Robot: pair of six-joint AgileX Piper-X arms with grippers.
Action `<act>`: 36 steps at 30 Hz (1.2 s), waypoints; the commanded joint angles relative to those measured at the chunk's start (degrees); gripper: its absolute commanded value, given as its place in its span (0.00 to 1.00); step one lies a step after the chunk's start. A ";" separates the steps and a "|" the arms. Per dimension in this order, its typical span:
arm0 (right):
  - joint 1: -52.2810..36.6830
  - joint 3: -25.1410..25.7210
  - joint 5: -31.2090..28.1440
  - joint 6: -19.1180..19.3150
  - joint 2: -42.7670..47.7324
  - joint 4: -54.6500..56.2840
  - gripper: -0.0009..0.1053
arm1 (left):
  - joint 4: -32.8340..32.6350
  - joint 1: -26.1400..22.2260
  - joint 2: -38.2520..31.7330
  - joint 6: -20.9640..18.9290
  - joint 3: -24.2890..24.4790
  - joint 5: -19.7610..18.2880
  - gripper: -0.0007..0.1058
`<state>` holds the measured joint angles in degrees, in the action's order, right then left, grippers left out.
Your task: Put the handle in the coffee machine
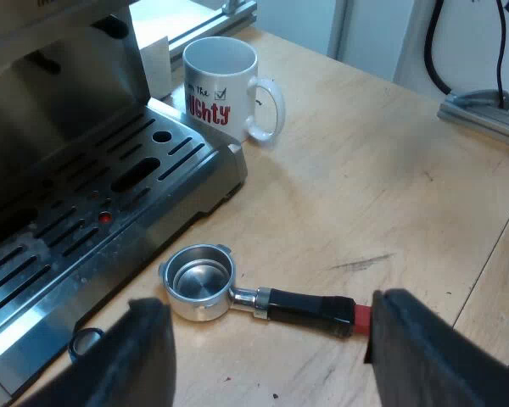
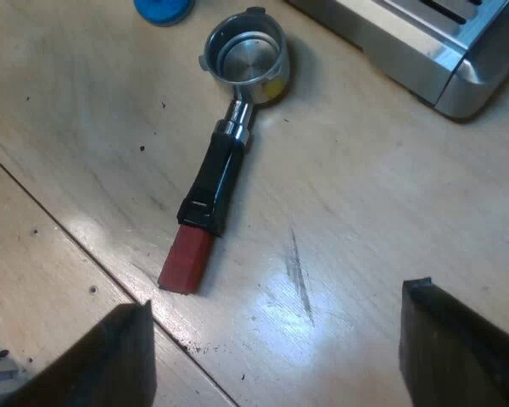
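Left claw [image 1: 268,302], released, hovers over the holder [image 1: 202,281] lying loose on the surface [image 1: 373,195] beside the machine [image 1: 85,161]; right claw [image 2: 276,303], released, hangs near. An off-centre pinch could skid the handle [image 1: 310,307] away.

1. Table [image 1: 390,186]: light wood, built from panels. A seam [image 2: 93,259] runs between two boards.
2. Espresso machine [image 1: 110,195] sits on it, with its steel drip-tray corner near the mug.
3. Mug [image 1: 225,89]: white with red lettering, upright, just beside the machine's corner. Its handle is turned away from the machine.
4. Metal holder [image 1: 197,280] lies loose on the wood, basket mouth up, near the drip-tray front but not touching it. Its dark handle [image 1: 310,307] lies flat, and its red end [image 1: 362,315] points away from the machine, close to the seam.
5. Blue tamper [image 2: 164,8] is near the holder's basket.
6. There is a dark scuff streak [image 2: 297,267] on the wood beside the holder's handle, with a few dark specks around it.
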<state>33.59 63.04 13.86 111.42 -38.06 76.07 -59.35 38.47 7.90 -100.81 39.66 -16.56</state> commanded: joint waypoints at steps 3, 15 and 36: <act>0.12 0.65 0.00 0.19 0.05 -0.43 0.60 | 0.99 0.18 0.07 -0.66 0.37 0.03 0.51; 0.12 0.65 0.00 -2.40 -0.57 -0.43 0.60 | 0.99 0.18 0.07 -0.66 0.37 4.46 0.51; 2.48 0.65 -1.86 -8.86 -9.93 -0.33 0.60 | -5.10 0.18 0.15 0.86 -6.08 -5.68 0.51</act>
<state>36.01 63.10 11.96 102.42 -48.15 75.69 -65.44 38.47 7.90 -99.96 33.52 -21.54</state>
